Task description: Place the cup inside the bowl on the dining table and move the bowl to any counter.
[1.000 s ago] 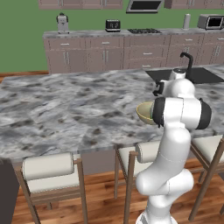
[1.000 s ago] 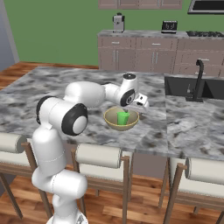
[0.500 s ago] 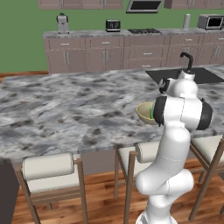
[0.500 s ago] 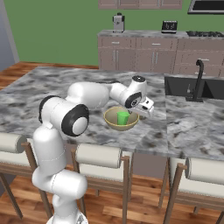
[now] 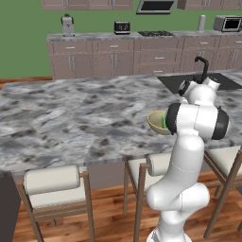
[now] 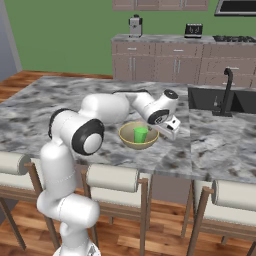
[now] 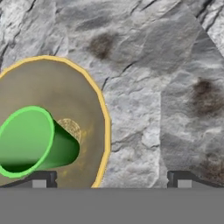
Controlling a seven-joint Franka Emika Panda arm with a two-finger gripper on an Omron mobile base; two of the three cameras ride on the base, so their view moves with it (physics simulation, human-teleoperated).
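The cup (image 7: 30, 142) stands upright inside the bowl (image 7: 83, 105), left of centre in the hand view; that part of the task appears done. The bowl rests on the dining table (image 6: 200, 150), centre of the right base view. The gripper (image 6: 172, 131) hovers over the bowl's rim, jaws wide apart and empty, evidently lining up a rim grasp.

The grey-and-white veined marble tabletop (image 6: 60, 100) carries a tan-yellow bowl (image 6: 128, 141) near its stool-side edge. A black sink (image 6: 220, 97) is set into it, further along.
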